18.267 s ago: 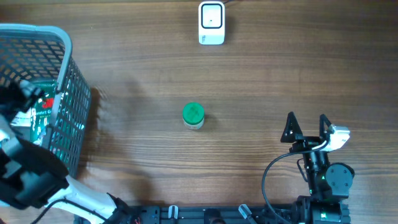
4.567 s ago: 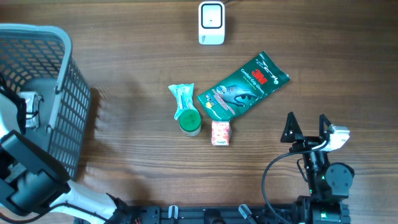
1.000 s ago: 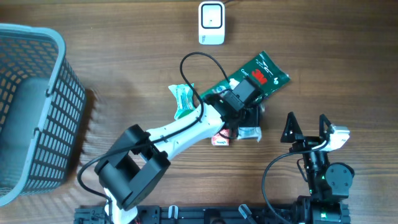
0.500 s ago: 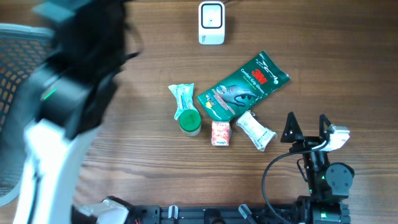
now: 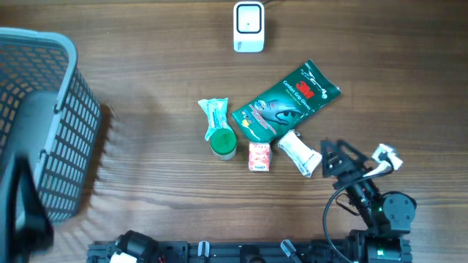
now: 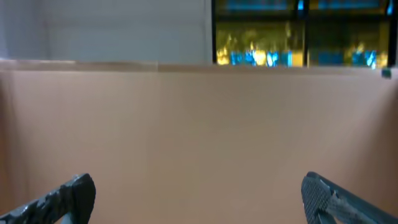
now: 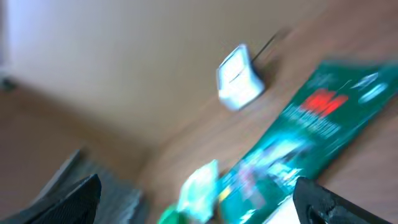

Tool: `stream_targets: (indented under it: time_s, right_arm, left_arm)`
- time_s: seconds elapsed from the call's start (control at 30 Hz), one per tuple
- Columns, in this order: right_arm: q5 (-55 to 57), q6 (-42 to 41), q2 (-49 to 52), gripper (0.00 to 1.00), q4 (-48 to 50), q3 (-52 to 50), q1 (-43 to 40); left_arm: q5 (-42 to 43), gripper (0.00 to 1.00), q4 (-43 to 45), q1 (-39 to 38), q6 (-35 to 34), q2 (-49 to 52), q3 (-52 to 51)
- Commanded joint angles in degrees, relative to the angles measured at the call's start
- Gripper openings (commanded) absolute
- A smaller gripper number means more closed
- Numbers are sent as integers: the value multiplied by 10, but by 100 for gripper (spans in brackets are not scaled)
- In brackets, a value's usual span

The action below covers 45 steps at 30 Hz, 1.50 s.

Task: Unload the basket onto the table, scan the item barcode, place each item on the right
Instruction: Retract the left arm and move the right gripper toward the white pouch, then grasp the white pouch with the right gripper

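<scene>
The white scanner (image 5: 248,27) stands at the table's far edge. Below it lie a green 3M packet (image 5: 287,102), a pale green sachet (image 5: 213,115), a green-lidded jar (image 5: 224,143), a small red box (image 5: 259,156) and a white packet (image 5: 300,153). No barcode can be made out. My right gripper (image 5: 327,159) is open, turned left, its tips just right of the white packet. Its blurred wrist view shows the scanner (image 7: 239,78) and green packet (image 7: 311,130) between the open fingers. My left gripper (image 6: 199,199) is open and empty, facing a brown wall.
A grey mesh basket (image 5: 44,124) fills the left side of the table. A dark blur of the left arm (image 5: 25,212) sits at the lower left edge, over the basket's near corner.
The left gripper let go of the white packet beside the red box, then the arm pulled back to the far left. The right arm has swung left toward that packet.
</scene>
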State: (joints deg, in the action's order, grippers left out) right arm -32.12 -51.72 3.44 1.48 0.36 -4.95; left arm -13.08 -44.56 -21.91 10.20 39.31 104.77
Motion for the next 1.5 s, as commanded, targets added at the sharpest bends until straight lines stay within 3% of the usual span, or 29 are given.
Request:
stream_targets:
  time_s: [0.0,0.07,0.23,0.3,0.33,0.37,0.43,0.53,0.63,0.7,0.77,0.83,0.9,1.0,1.07,1.2,1.27,1.4,1.47]
  right_arm:
    - [-199,-142,-4,100,14,0,1]
    - [-253,-146,-4,100,56,0,1]
    - [-269,-141,-2,99,31,63,1]
    - [-259,-44,16,99,-107,118,1]
    - [-218,55,38,99,-268,176,1]
    - [-136,154,68,99,-424,244,1]
    - [36,254,147,99,-623,402,1]
    - [173,280,263,99,-718,600,1]
    - [210,276,374,100,-772,720,1]
    - [205,298,433,100,-782,737,1]
    - [158,404,496,100,-753,737,1]
    - [120,473,560,100,-694,737,1]
    - [99,566,643,100,-664,737,8]
    - [102,590,744,100,-654,737,63]
    - [168,585,826,100,-646,737,147]
    - [312,578,894,100,-641,737,249]
    - [351,589,916,100,-639,728,265]
    - [319,611,957,100,-608,712,265]
    - [321,610,994,100,-611,712,266]
  left_arm:
    - [51,100,49,66,-3,-125,-142]
    - [74,100,56,101,-1,-190,-212]
    - [151,100,71,177,-2,-350,-326]
    - [152,100,70,172,-2,-382,-342]
    - [152,100,59,165,-2,-391,-346]
    - [152,100,51,165,-1,-390,-350]
    - [137,100,56,165,1,-390,-366]
    - [45,100,119,165,1,-390,-378]
    - [12,100,190,165,1,-386,-382]
    - [15,100,270,164,-26,-378,-402]
    - [-5,100,369,164,-30,-358,-435]
    - [-49,100,327,164,-33,-350,-442]
    - [-49,100,220,164,-78,-350,-445]
    - [-33,100,186,164,-79,-350,-493]
    - [20,100,249,164,-85,-350,-590]
    - [19,100,333,164,-133,-350,-734]
    - [19,100,348,164,-141,-350,-778]
    - [6,100,359,164,-144,-350,-824]
    - [-27,100,369,164,-189,-350,-839]
